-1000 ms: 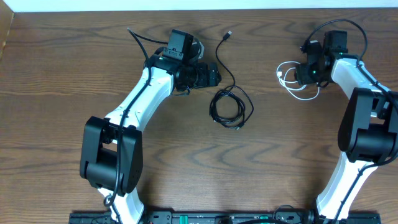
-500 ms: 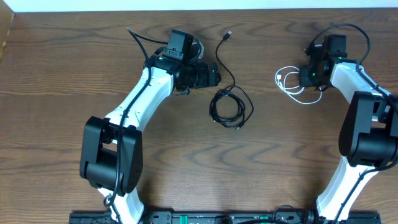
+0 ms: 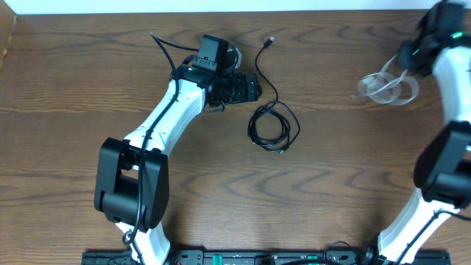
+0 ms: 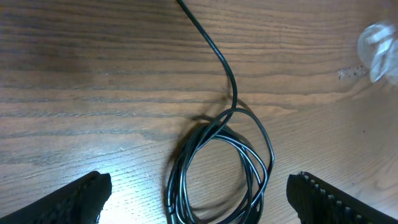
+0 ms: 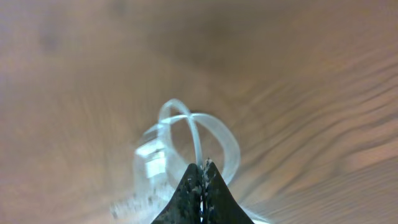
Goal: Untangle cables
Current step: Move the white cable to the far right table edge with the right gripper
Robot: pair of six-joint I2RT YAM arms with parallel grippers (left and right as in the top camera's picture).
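The black cable (image 3: 274, 125) lies coiled on the table, its tail running up to a small plug (image 3: 272, 38). My left gripper (image 3: 254, 88) hovers just beside the coil, open; in the left wrist view the coil (image 4: 217, 168) lies between the wide-spread fingers (image 4: 87, 194) of that gripper (image 4: 200, 190), touching neither. The white cable (image 3: 386, 88) is a blurred loop at the far right, apart from the black one. My right gripper (image 3: 411, 55) is shut on a strand of it. The wrist view shows that gripper (image 5: 203, 167) pinching the white loops (image 5: 193, 134), which hang from it.
A thick black wire (image 3: 165, 46) runs along the left arm over the brown wooden table (image 3: 331, 184). The table's back edge (image 3: 221, 10) lies close behind both grippers. The right arm (image 3: 449, 147) stands along the right edge.
My right gripper closed on the white cable and swept it right and toward the back corner, lifting the loops. The left arm and black cable have not moved.
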